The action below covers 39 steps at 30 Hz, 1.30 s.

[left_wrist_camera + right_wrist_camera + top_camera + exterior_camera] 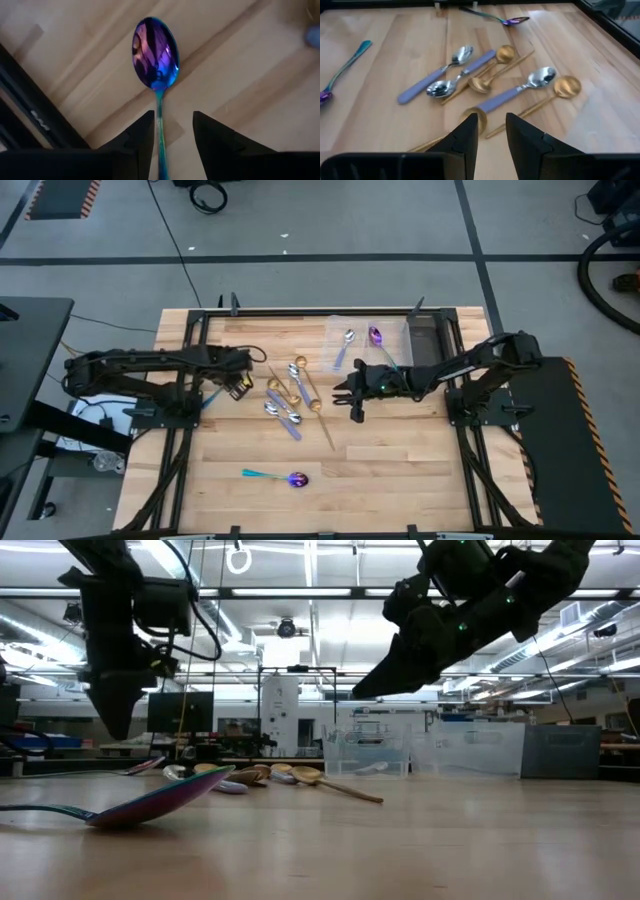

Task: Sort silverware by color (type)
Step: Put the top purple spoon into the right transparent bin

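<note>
My left gripper (237, 387) (172, 135) is open and points down above the table's left part. Its fingers stand on either side of the teal handle of an iridescent purple-blue spoon (156, 52) (512, 21), which lies flat on the wood. In the low view its fingertips (115, 725) hang well above the table. My right gripper (352, 395) (492, 132) is open and hovers high over the right side of the pile of silverware (285, 395) (490, 80), which holds gold spoons and silver spoons with lilac handles. Another purple-blue spoon (285, 478) (150, 802) lies alone near the near edge.
A clear plastic tray (340, 325) (380, 755) stands at the far edge. It holds a silver spoon (345, 345) and a purple spoon (377, 337). A darker bin (425, 340) stands to its right. Bare wood lies between the pile and the near edge.
</note>
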Each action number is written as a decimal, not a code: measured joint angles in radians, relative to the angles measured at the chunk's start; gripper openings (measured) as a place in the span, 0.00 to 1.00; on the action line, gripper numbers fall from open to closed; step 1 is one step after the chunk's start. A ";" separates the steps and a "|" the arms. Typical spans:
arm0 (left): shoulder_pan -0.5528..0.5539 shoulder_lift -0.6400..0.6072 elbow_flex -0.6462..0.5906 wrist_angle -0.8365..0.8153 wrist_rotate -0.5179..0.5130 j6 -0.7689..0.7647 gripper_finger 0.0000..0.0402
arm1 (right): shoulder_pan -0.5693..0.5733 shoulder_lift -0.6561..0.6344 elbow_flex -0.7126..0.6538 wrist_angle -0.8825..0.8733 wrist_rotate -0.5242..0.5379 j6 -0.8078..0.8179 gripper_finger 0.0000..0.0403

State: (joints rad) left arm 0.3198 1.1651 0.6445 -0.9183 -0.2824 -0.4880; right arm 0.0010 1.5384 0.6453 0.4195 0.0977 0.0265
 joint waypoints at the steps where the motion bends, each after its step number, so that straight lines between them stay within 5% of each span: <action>1: 0.018 0.002 0.000 0.003 0.013 -0.004 0.35 | 0.000 0.006 0.000 0.008 -0.010 -0.003 0.27; 14: 0.179 0.077 -0.037 0.015 0.152 0.047 0.35 | 0.000 0.011 0.001 0.037 -0.073 -0.013 0.27; 27: 0.182 0.252 -0.038 0.052 0.171 0.024 0.35 | 0.028 0.011 0.001 0.056 -0.075 -0.051 0.27; 39: 0.179 0.273 -0.037 0.084 0.209 0.134 0.28 | 0.039 0.011 0.001 0.059 -0.091 -0.064 0.27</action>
State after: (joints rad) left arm 0.4992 1.4384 0.6075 -0.8341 -0.0736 -0.3544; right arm 0.0401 1.5495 0.6460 0.4781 0.0063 -0.0376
